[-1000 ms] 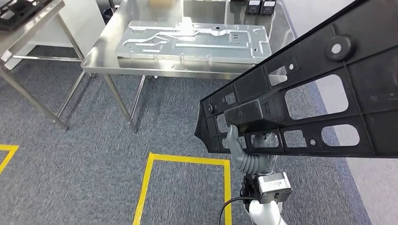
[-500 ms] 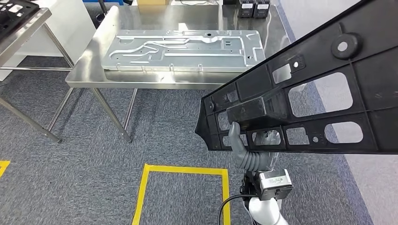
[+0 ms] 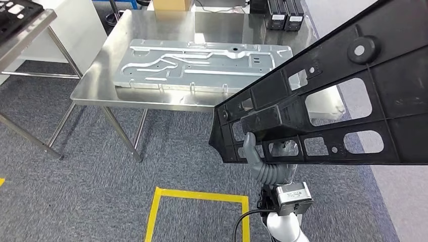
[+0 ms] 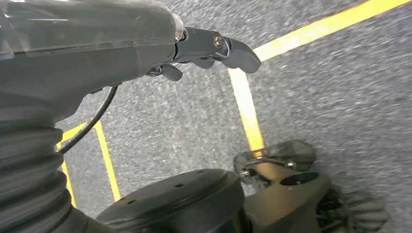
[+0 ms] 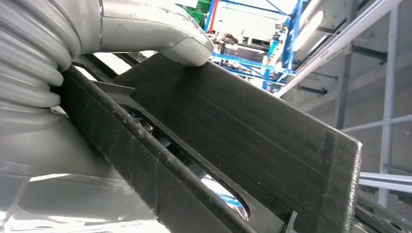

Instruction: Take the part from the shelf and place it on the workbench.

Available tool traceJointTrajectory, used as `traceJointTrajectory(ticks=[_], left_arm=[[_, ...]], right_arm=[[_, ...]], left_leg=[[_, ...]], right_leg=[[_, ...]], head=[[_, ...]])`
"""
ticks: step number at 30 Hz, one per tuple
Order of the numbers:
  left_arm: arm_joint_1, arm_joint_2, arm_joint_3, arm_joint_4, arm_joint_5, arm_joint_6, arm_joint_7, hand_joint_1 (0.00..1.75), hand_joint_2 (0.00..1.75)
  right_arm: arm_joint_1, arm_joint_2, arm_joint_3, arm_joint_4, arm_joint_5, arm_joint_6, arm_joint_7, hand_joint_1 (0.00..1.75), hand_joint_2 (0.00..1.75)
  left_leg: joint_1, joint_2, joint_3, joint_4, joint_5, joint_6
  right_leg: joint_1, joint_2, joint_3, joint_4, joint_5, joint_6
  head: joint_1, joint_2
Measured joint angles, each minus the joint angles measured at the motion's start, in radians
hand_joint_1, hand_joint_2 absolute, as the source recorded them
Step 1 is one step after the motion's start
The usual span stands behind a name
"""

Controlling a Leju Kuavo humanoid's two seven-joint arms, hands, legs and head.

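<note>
Carry step underway: the right hand (image 3: 266, 160) grips the black part (image 3: 323, 106) tilted above the floor, left hand (image 4: 204, 48) hanging curled on nothing, workbench (image 3: 101, 83) ahead — next, close in and lay it beside the metal panel (image 3: 202, 65).

part (image 3: 323, 101): cut off right | right hand (image 3: 262, 161) fingers: hidden behind it

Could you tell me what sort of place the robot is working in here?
Likely a factory assembly area: a steel workbench holding a stamped metal panel, yellow floor tape, and the right hand carrying a black part.
</note>
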Motion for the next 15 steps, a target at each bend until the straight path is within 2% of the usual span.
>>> traceJointTrajectory(ticks=[1,2,4,5,7,8,9,10,11,12,13,15], left_arm=[[0.000,0.000,0.000,0.000,0.000,0.000,0.001,0.00,1.75],[0.000,0.000,0.000,0.000,0.000,0.000,0.002,0.00,1.75],[-0.002,0.001,0.000,0.000,0.000,0.000,0.003,0.00,1.75],[-0.004,0.001,0.000,0.000,0.000,0.000,0.003,0.00,1.75],[-0.006,0.001,0.000,0.000,0.000,0.000,0.002,0.00,1.75],[-0.006,0.001,0.000,0.000,0.001,0.000,0.001,0.00,1.75],[-0.008,0.001,0.000,0.000,0.002,0.000,-0.001,0.00,1.75],[-0.010,0.001,0.001,0.000,0.002,0.000,-0.002,0.00,1.75],[-0.012,0.001,0.001,0.000,0.002,-0.001,-0.004,0.00,1.75],[-0.015,0.001,0.001,0.000,0.002,-0.001,-0.005,0.00,1.75],[-0.015,0.001,0.001,0.000,0.001,-0.001,-0.005,0.00,1.75],[-0.012,0.002,0.002,0.000,0.001,-0.001,-0.005,0.00,1.75]], right_arm=[[0.002,0.000,0.000,0.001,0.000,0.000,0.000,1.68,1.75],[0.004,-0.001,0.000,0.002,0.000,-0.001,0.001,1.68,1.75],[0.003,0.000,0.000,0.001,0.000,-0.001,0.001,1.68,1.75],[0.002,0.001,0.000,0.001,0.000,-0.002,0.001,1.68,1.75],[0.001,0.002,0.000,0.000,0.000,-0.002,0.000,1.68,1.75],[0.001,0.002,0.000,0.000,0.000,-0.003,0.000,1.68,1.75],[0.002,0.002,0.000,0.000,0.001,-0.004,0.000,1.68,1.75],[0.004,0.002,0.000,0.000,0.001,-0.006,0.000,1.68,1.75],[0.005,0.002,0.000,0.000,0.001,-0.007,0.000,1.68,1.75],[0.006,0.003,0.000,0.000,0.001,-0.009,0.000,1.68,1.75],[0.007,0.003,0.000,0.000,0.001,-0.010,0.000,1.68,1.75],[0.009,0.003,0.000,0.000,0.002,-0.013,0.000,1.68,1.75]], left_leg=[[-0.001,-0.001,0.009,0.001,-0.016,-0.006],[-0.003,-0.001,0.019,0.004,-0.026,-0.012],[-0.003,-0.001,0.023,0.023,-0.027,-0.023],[-0.002,0.001,0.011,0.058,-0.014,-0.029],[0.001,0.005,-0.059,0.171,-0.008,-0.039],[0.003,0.007,-0.103,0.231,-0.025,-0.044],[0.003,0.008,-0.145,0.276,-0.060,-0.046],[0.004,0.010,-0.178,0.300,-0.099,-0.046],[0.004,0.011,-0.200,0.301,-0.128,-0.046],[0.003,0.011,-0.211,0.277,-0.134,-0.043],[0.002,0.012,-0.214,0.232,-0.105,-0.037],[-0.004,0.011,-0.215,0.123,0.035,-0.021]], right_leg=[[0.002,0.000,0.002,-0.028,0.049,-0.007],[0.004,0.001,0.003,-0.041,0.073,-0.015],[0.003,0.004,0.020,-0.041,0.061,-0.031],[0.001,0.005,0.033,-0.045,0.053,-0.037],[-0.001,0.004,0.061,-0.052,0.034,-0.048],[-0.001,0.004,0.075,-0.054,0.023,-0.051],[0.000,0.004,0.090,-0.055,0.011,-0.052],[0.000,0.004,0.106,-0.055,-0.002,-0.052],[0.000,0.005,0.124,-0.056,-0.016,-0.052],[0.000,0.006,0.143,-0.056,-0.031,-0.052],[0.001,0.007,0.164,-0.056,-0.046,-0.051],[0.003,0.009,0.197,-0.056,-0.074,-0.048]], head=[[-0.001,0.000],[-0.001,0.000],[-0.002,0.000],[-0.003,0.000],[-0.004,0.000],[-0.004,0.000],[-0.004,0.000],[-0.005,0.000],[-0.004,0.000],[-0.005,0.000],[-0.004,0.000],[-0.004,0.000]])
